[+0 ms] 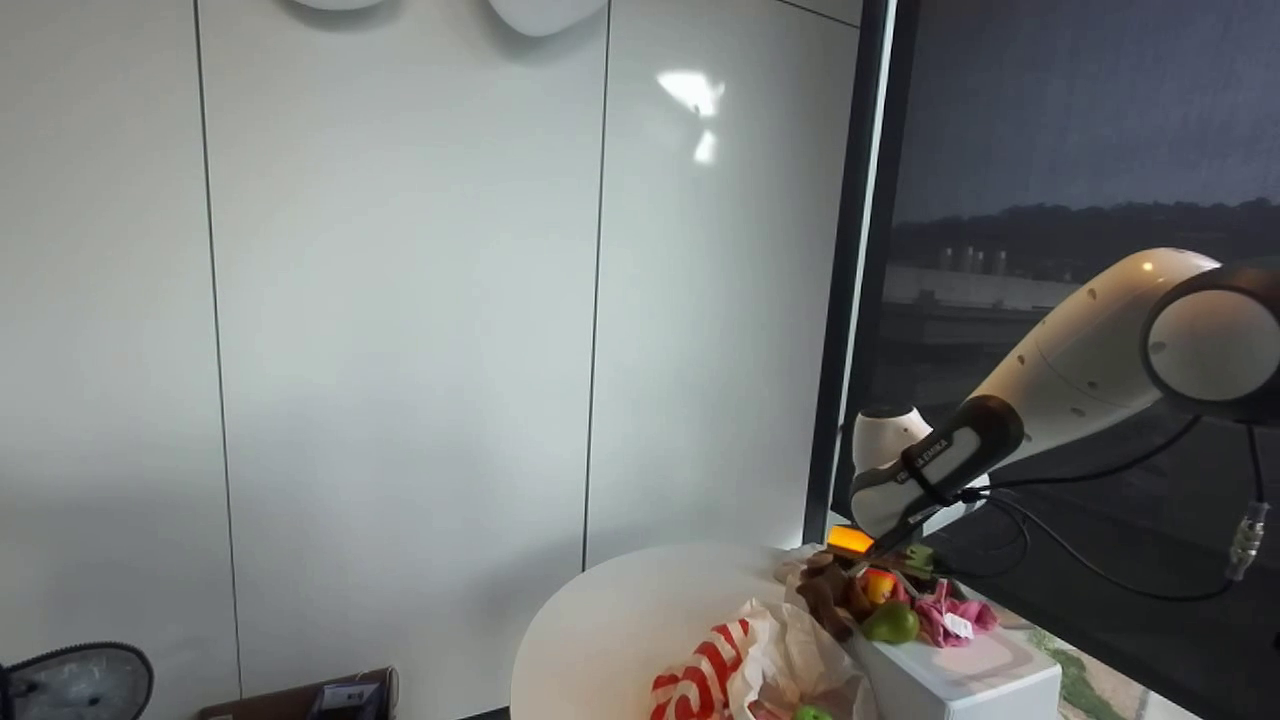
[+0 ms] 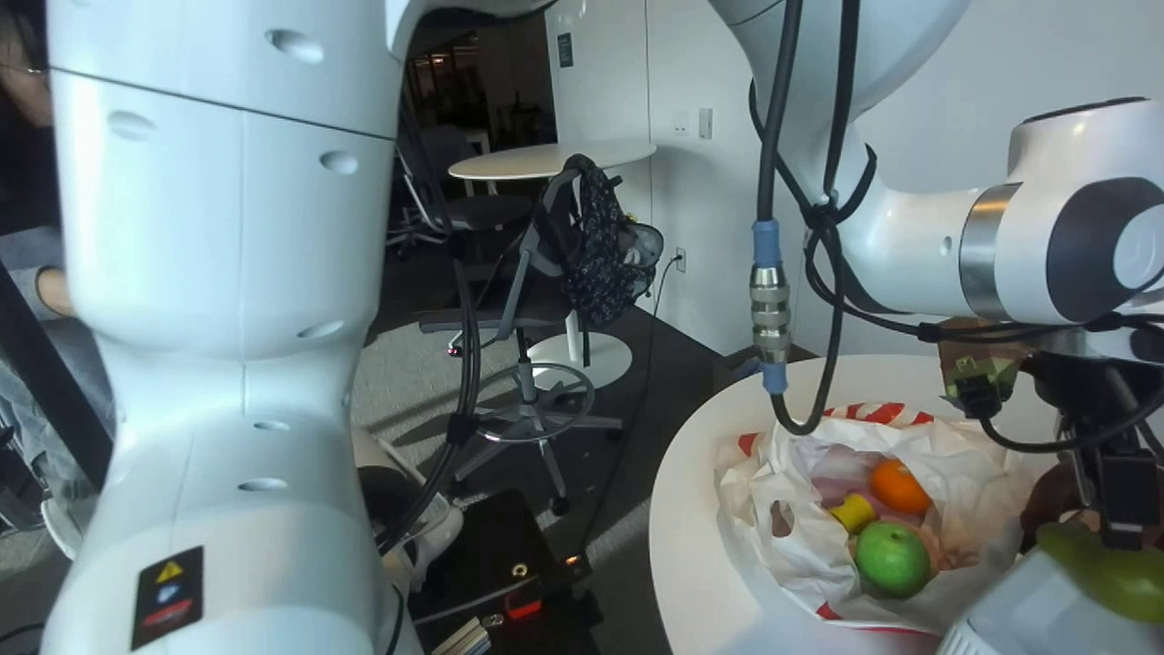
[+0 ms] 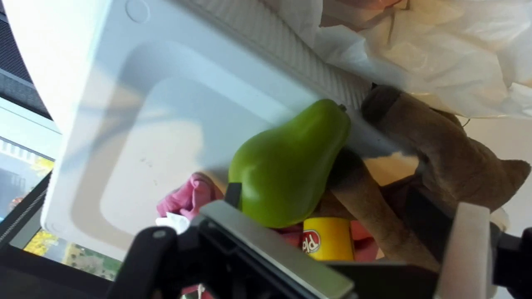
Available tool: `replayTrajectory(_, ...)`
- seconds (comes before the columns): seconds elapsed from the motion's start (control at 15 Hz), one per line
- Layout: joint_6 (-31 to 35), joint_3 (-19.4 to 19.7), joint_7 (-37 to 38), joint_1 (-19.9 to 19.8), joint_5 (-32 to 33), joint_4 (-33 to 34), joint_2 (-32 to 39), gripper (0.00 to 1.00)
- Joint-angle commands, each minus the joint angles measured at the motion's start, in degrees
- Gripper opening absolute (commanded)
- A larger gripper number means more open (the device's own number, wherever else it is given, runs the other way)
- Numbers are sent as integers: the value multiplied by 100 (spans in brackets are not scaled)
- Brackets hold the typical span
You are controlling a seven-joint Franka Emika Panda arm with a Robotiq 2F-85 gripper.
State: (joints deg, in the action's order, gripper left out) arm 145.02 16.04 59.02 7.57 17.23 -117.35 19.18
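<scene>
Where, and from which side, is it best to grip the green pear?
I would come from above and close the fingers across the middle of the green pear, where its body narrows into the neck. It lies on its side at the edge of the white box, this part uncovered from above, and the round end is wider.

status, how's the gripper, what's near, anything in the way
Grey-padded fingers open. Smooth green pear beside one, contact unclear. Yellow cylindrical tub, brown plush toy close by.

"Pla" on yellow can point(image 3: 331, 239), "EMIKA" on robot arm point(image 1: 1075, 350)
</scene>
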Motion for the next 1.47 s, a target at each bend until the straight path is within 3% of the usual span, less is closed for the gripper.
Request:
replayTrajectory(0.0,-907,-100,609,-20,5,296,12,100)
replayTrajectory(0.2,-974,-248,672,-153,-30,389,169,100)
replayTrajectory(0.8,271,-19,1028,-359,56,488,848,100)
replayTrajectory(0.93,362,10,1006,-391,-73,475,908,73)
replayTrajectory(1.13,415,41,1007,-363,-113,375,765,50)
replayTrajectory(1.4,220,-17,841,-356,-154,245,375,49)
